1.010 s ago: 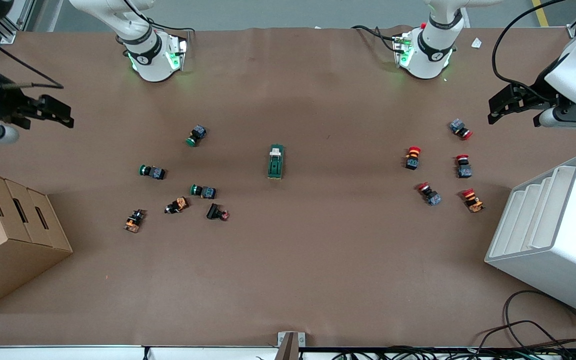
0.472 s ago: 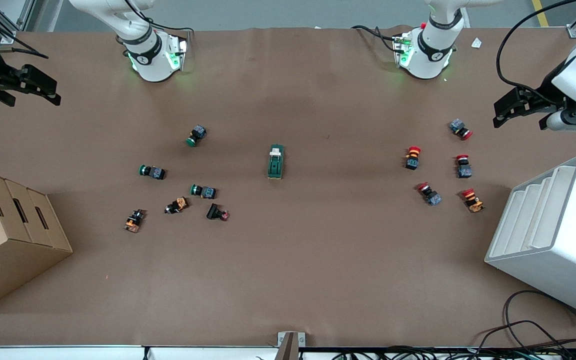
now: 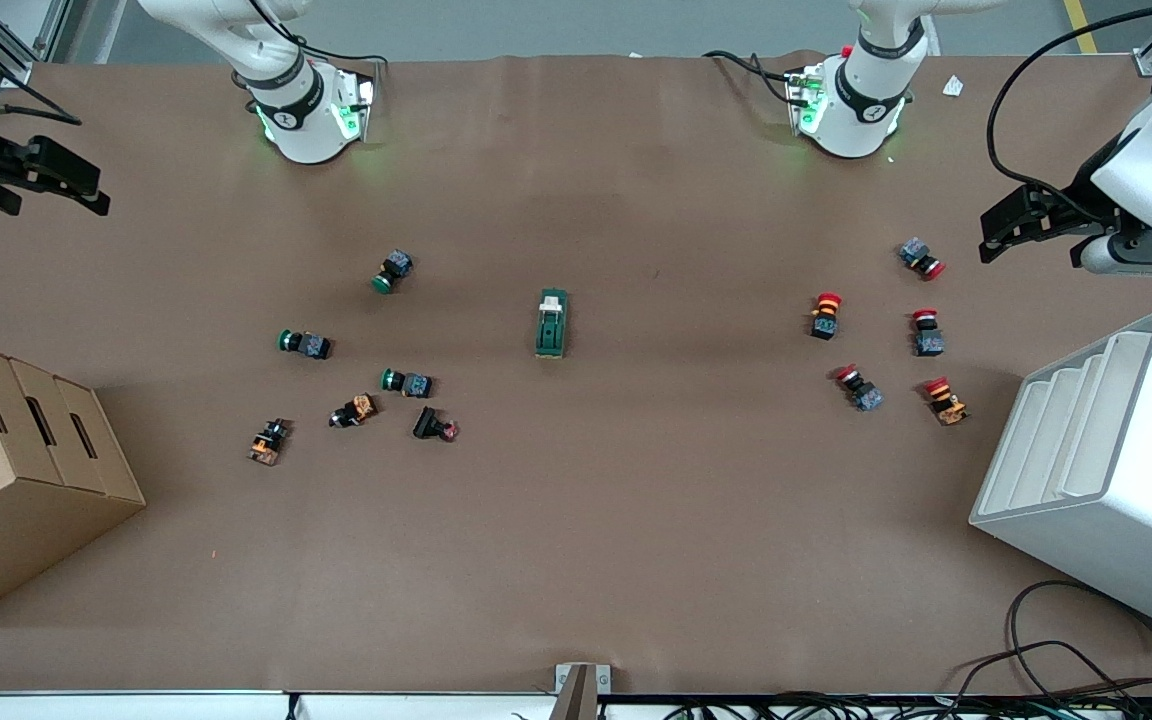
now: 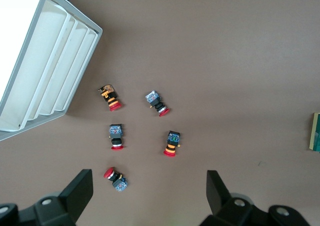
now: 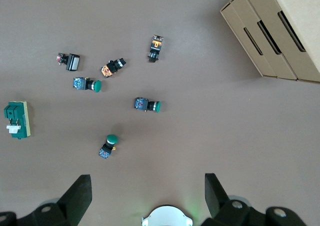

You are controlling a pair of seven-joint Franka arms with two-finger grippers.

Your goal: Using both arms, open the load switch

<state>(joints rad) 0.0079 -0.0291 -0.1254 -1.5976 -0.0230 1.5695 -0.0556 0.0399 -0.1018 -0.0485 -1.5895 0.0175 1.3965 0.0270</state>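
The load switch (image 3: pixel 552 323), a dark-green block with a white lever, lies flat at the middle of the table. It also shows in the right wrist view (image 5: pixel 16 120) and at the edge of the left wrist view (image 4: pixel 316 131). My right gripper (image 3: pixel 86 190) hangs open over the table edge at the right arm's end. Nothing is between its fingers (image 5: pixel 77 196). My left gripper (image 3: pixel 991 235) hangs open and empty at the left arm's end, over bare table beside a red push button (image 4: pixel 115 178). Both grippers are well away from the switch.
Several green and orange push buttons (image 3: pixel 404 382) lie toward the right arm's end, and several red ones (image 3: pixel 825 314) toward the left arm's end. A cardboard box (image 3: pixel 26 460) and a white slotted rack (image 3: pixel 1106 450) stand at the table's two ends. Cables (image 3: pixel 1066 650) lie by the near edge.
My right gripper has drawn back toward the table's edge and the robots' side. The left gripper has shifted only slightly. The load switch has not moved.
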